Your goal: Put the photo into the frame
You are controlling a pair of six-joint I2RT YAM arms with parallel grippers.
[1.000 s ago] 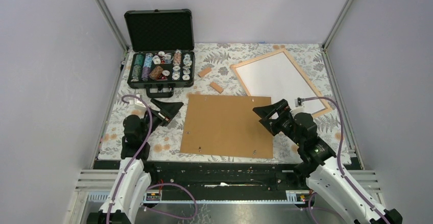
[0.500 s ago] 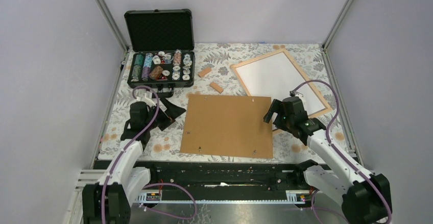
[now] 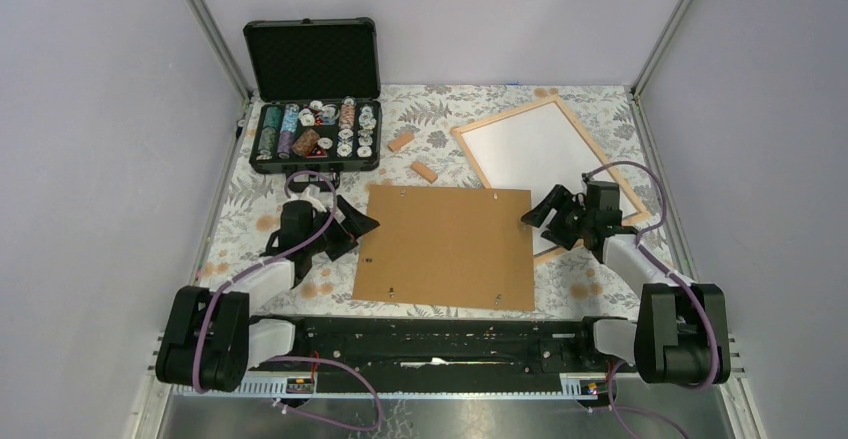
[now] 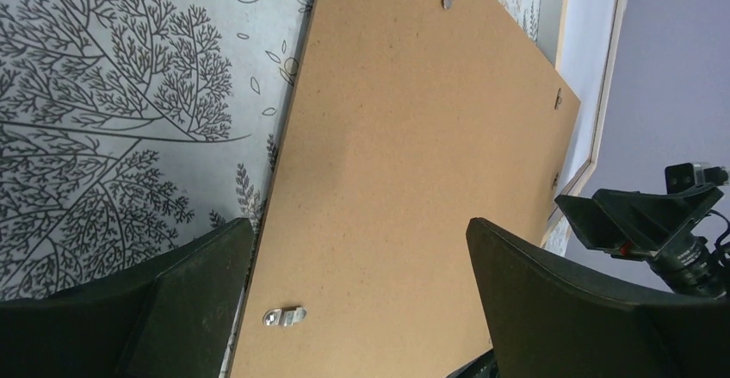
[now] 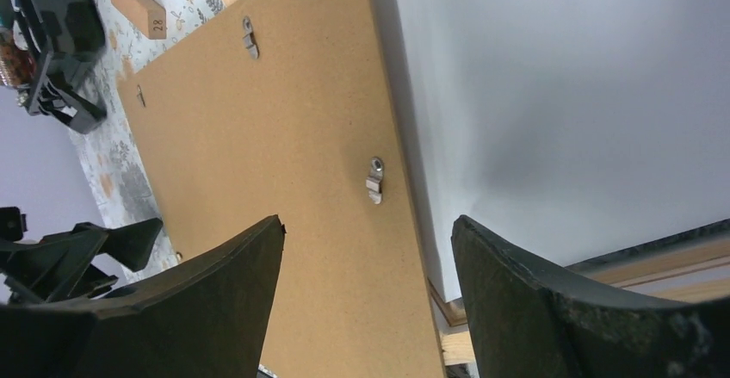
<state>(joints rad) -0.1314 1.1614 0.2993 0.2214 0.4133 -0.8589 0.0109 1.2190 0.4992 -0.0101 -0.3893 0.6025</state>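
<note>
Both arms had dropped lower. The left gripper, jaws apart, faced the left edge of the flat brown rectangular backing board. The right gripper, likewise spread, faced its right edge.

The big brown board lies flat in the middle of the surface. It fills all the room between the left tool and the right tool, which are at its two side edges. Behind it, the gap between the black case and the frame has one small wooden block and another block in the way. The board's right edge lies over the frame's near corner, but bare room shows along the left side and at the far middle.
</note>
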